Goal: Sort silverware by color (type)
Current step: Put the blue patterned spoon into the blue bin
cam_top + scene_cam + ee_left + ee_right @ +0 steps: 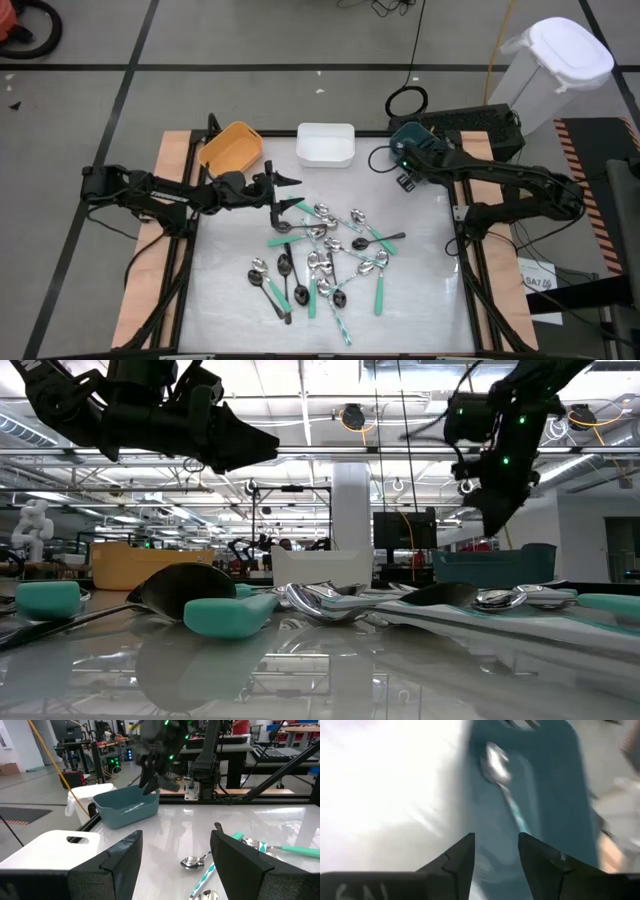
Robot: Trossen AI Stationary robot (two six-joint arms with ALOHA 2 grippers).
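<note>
We hold the right gripper (496, 855) over the teal bin (555, 785), jaws parted, empty; one spoon (501, 780), seemingly mint-handled, lies inside. Left gripper (283, 192), jaws wide, empty, hovers beside the spoon pile (325, 255).

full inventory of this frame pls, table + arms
spoons: about twenty, black, mint-green or silver handles, heaped mid-table
spoon: one, teal-striped handle, in teal bin
orange bin: one, far left edge of table
white bin: one, far edge, centre
teal bin: one, far right, mostly under right arm
white lidded container: one, on floor beyond right corner
left pincer: open, above pile's left edge
right pincer: open, over teal bin
</note>
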